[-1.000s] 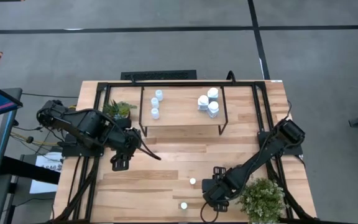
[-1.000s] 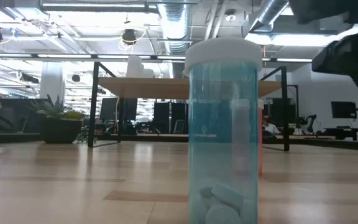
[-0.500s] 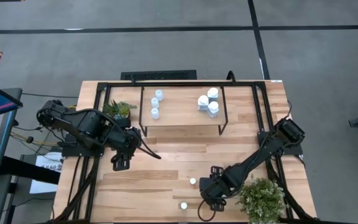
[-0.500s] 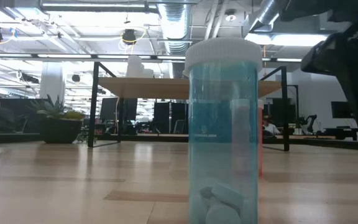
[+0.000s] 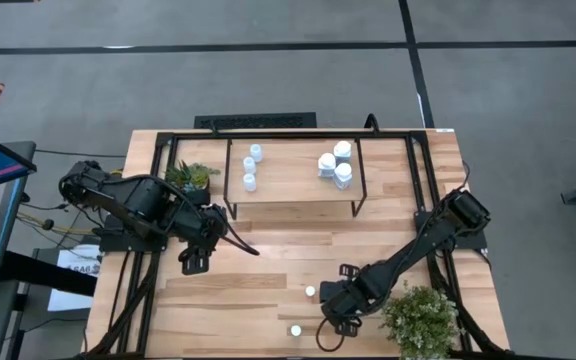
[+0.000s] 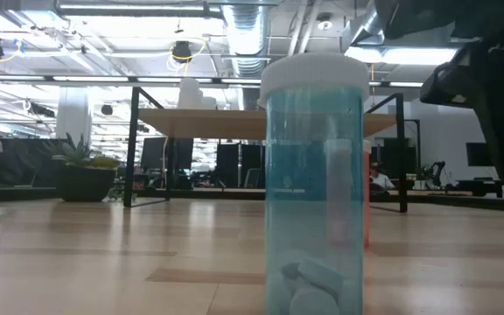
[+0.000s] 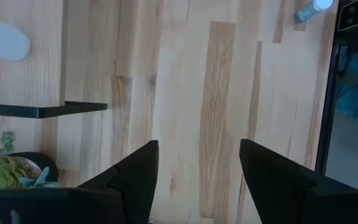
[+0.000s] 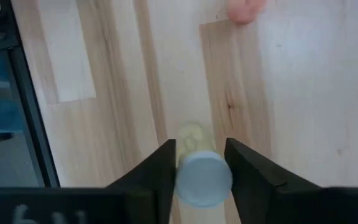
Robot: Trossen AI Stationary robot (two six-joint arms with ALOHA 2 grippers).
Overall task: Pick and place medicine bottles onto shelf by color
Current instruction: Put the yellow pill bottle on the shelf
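While clamped, right jaws (image 8: 197, 163) on bottle (image 8: 199, 174)

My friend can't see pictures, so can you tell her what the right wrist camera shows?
The right gripper has its two dark fingers around a small yellow bottle with a pale cap, over the light wooden table. A blurry pink bottle sits farther off on the table.

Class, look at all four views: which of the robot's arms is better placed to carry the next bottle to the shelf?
Right. The right gripper already brackets a yellow bottle near the table's front, while the left gripper hangs open over bare wood beside the shelf.
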